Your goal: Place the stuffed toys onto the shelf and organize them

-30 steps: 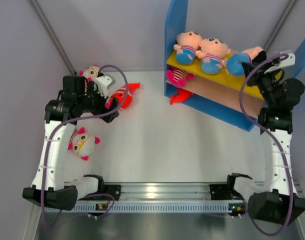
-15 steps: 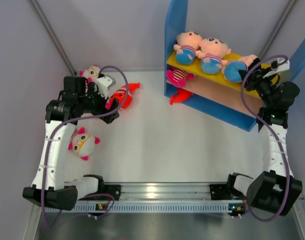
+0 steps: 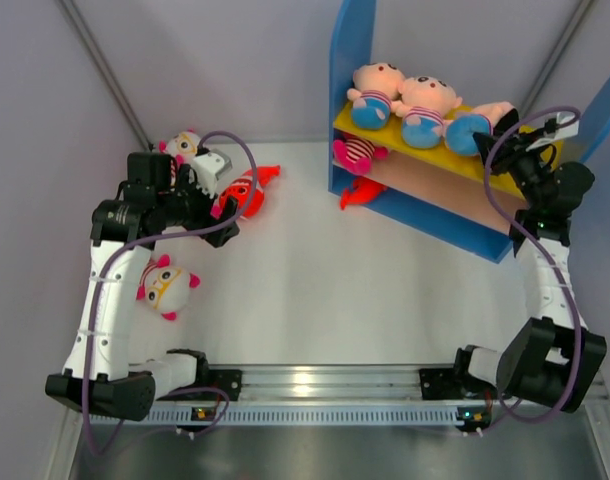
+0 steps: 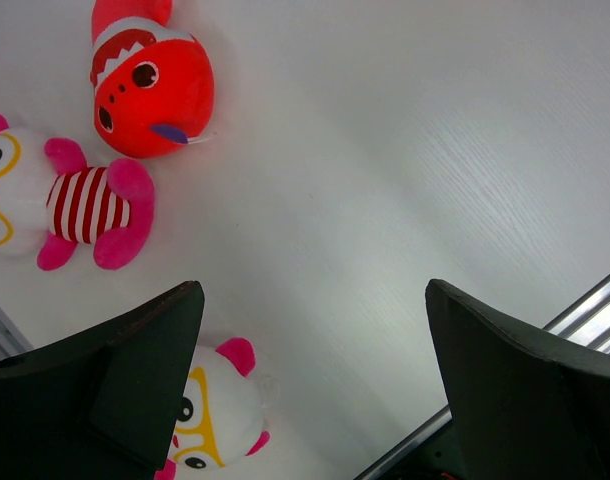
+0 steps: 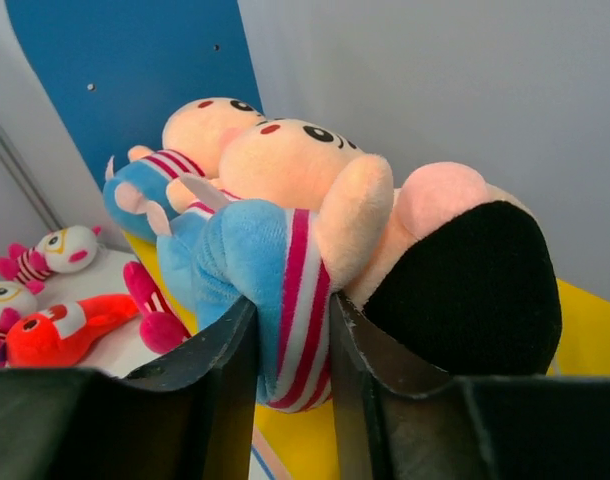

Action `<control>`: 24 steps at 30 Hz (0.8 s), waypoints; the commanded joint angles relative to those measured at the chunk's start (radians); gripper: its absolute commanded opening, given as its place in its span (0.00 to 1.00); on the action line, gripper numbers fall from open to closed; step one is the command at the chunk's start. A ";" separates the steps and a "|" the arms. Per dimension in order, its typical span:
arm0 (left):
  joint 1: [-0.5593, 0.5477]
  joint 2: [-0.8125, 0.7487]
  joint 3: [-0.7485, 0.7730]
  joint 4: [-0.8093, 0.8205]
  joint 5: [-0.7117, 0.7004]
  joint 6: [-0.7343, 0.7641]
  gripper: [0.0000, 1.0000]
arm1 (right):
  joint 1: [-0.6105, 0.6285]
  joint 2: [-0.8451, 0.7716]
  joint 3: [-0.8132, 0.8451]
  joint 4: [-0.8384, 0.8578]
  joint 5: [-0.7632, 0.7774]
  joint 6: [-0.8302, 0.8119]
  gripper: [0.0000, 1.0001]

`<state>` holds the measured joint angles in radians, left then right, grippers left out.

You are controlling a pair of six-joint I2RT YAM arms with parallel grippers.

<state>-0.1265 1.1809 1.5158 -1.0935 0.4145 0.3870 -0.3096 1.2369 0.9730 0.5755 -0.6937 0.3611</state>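
Observation:
The shelf point(image 3: 350, 45) stands at the back right. Two peach dolls point(image 3: 377, 88) point(image 3: 426, 108) lie on its yellow top board. My right gripper point(image 3: 503, 137) is letting go of a third peach doll point(image 3: 473, 128) on that board, against the second doll. In the right wrist view the fingers point(image 5: 225, 360) are opening around the doll's blue striped body point(image 5: 285, 270). A striped doll point(image 3: 355, 152) lies on the middle board, a red fish point(image 3: 359, 191) on the base. My left gripper point(image 3: 220, 208) is open above the table near a red fish point(image 3: 248, 190) and two white-faced dolls point(image 3: 183, 146) point(image 3: 166, 286).
In the left wrist view the red fish point(image 4: 150, 85), a striped doll point(image 4: 80, 200) and a white doll's head point(image 4: 210, 420) lie on the white table, with the open gripper point(image 4: 313, 290) over bare surface. Grey walls enclose the table. A metal rail point(image 3: 315, 380) runs along the near edge.
My right gripper has lowered the third peach doll onto the top board, against the second doll. The left arm has not moved.

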 commanded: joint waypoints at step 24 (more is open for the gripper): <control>-0.004 -0.015 0.003 -0.005 0.050 -0.013 0.99 | 0.004 -0.238 0.078 -0.660 0.343 -0.191 0.71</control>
<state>-0.1265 1.1847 1.5158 -1.0939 0.4427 0.3859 -0.3054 0.9676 0.9916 -0.0521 -0.3382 0.1753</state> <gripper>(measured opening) 0.987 0.705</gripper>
